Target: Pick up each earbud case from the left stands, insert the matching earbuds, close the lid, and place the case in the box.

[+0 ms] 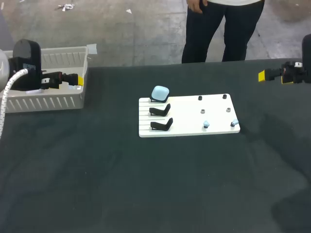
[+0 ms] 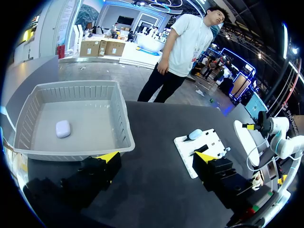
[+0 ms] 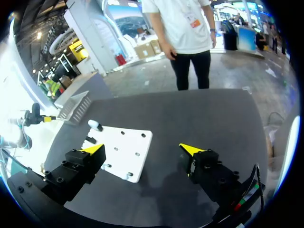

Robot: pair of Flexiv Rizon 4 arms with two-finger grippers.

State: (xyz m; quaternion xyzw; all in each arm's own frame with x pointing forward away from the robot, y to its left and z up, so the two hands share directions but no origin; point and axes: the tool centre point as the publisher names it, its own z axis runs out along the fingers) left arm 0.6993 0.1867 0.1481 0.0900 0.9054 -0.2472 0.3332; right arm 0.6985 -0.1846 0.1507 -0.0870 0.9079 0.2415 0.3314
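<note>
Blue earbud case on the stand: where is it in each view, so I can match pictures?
Head view: blue earbud case on the rearmost stand of the white board.
Left wrist view: case at the far end of the board, ahead of the pincer.
Right wrist view: case on the board corner nearest the grey box.
Shared landmark: the white board.

Box (image 1: pixel 48 101): inside partly behind left gripper (image 1: pixel 77 80), head view.
Right arm (image 1: pixel 291 73): cut off by the view's edge.
Earbuds (image 1: pixel 206 125): too small to tell shape.
Pegs (image 1: pixel 200 98): tiny dots, kind unclear.
</note>
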